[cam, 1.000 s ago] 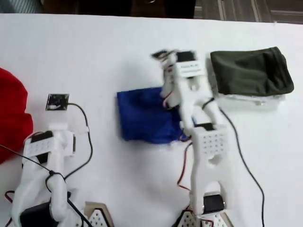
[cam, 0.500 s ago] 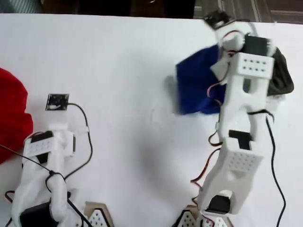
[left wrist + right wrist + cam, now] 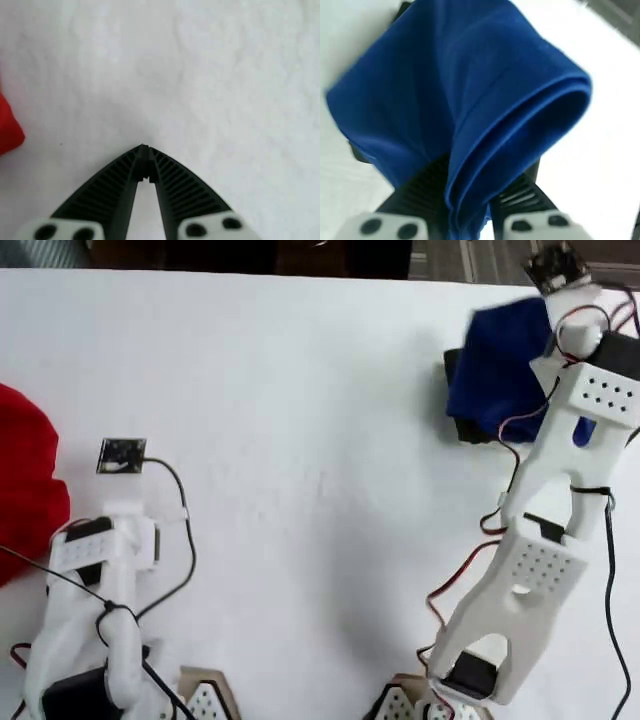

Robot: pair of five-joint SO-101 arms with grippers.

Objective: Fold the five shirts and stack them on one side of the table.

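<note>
Right pincer [image 3: 470, 205] is clamped on the folded blue shirt [image 3: 470, 90], with the cloth pinched between its 2 jaws. A dark shirt [image 3: 468, 430], probably folded, is seen beneath the blue one. Left pincer [image 3: 144, 165] is closed on nothing, tips touching. A red shirt [image 3: 9, 125] lies to 1 side of it on the table [image 3: 210, 75].

A wide white bench [image 3: 300, 390] carries the things. A bunched red fabric shirt [image 3: 25, 480] lies at its left edge. A dark folded fabric garment [image 3: 468, 430] lies near its far right corner, only its edge showing.
</note>
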